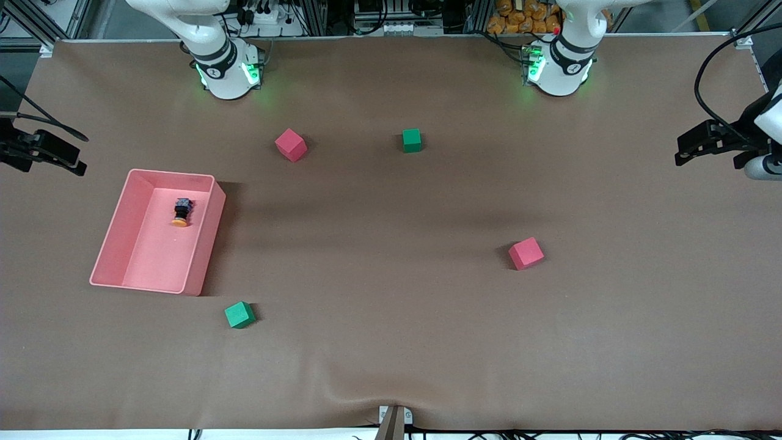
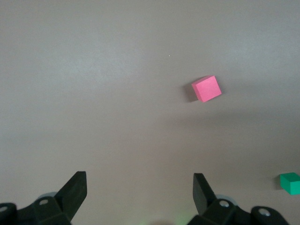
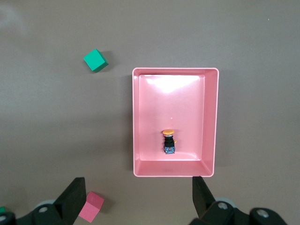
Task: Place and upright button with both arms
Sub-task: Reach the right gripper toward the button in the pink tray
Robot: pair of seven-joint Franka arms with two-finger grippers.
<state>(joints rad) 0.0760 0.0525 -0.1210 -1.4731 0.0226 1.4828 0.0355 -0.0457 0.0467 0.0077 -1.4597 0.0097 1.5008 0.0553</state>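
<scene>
You have a plain brown table (image 1: 391, 342) with no pattern on it. Toward the right arm's end sits a pink tray (image 1: 112, 235), and in it the button (image 1: 181, 212) shows an orange cap on a black body. Two red cubes lie out: one (image 1: 291, 145) nearer the robots' edge, one (image 1: 526, 253) toward the left arm's end. Two green cubes too: one (image 1: 412, 140) near the robots' edge, one (image 1: 239, 315) beside the tray's corner. Both arms are white with black bands and green-lit bases; both grippers are black.
</scene>
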